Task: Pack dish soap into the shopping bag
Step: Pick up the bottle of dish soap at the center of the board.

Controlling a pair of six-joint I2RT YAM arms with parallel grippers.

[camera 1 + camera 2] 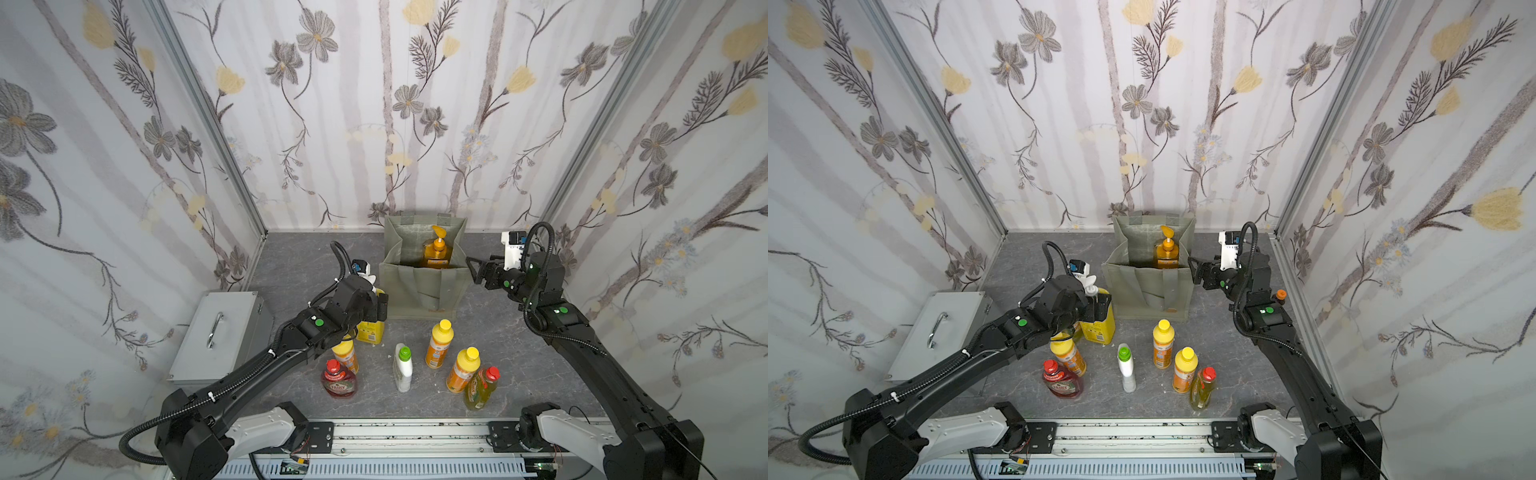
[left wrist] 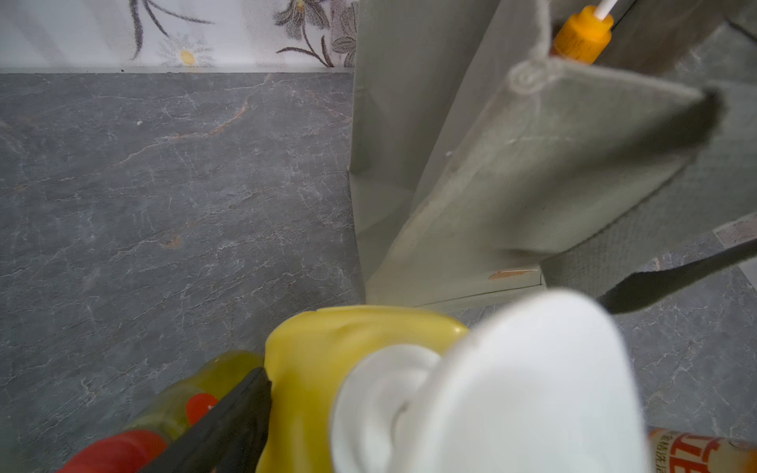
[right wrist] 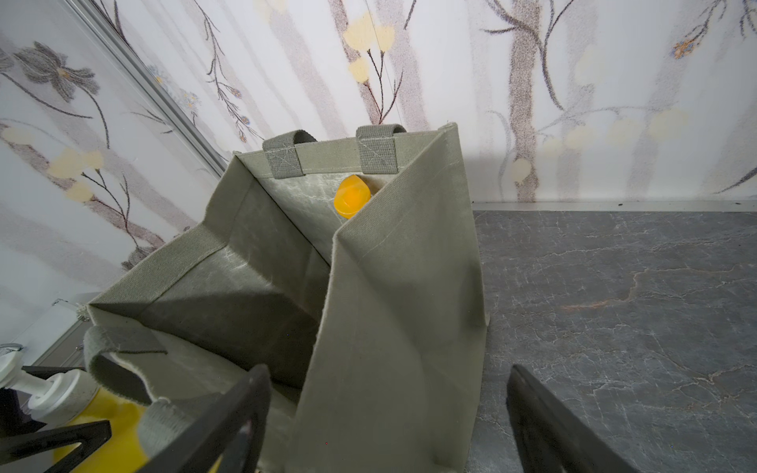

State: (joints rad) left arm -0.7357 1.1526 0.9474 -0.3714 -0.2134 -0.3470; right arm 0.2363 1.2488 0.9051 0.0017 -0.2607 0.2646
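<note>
The yellow pump bottle [image 1: 1100, 322] is best clamped squarely at its shoulders by the left gripper [image 1: 1098, 300], whose fingers [image 2: 229, 413] are apart, like the right gripper's [image 1: 1196, 270].

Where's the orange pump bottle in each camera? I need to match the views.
Top view: orange pump bottle upright inside the bag, mid-picture.
Top view: bottle again inside the bag, mid-picture.
Left wrist: only its orange neck, just past the bag's rim.
Right wrist: only its pump head, peeking over the bag's folded side wall.
Shared landmark: the bag.

Grey tabletop [image 1: 523, 365], tote [image 1: 419, 286], soap bottles [image 1: 438, 347], metal box [image 1: 220, 332]
</note>
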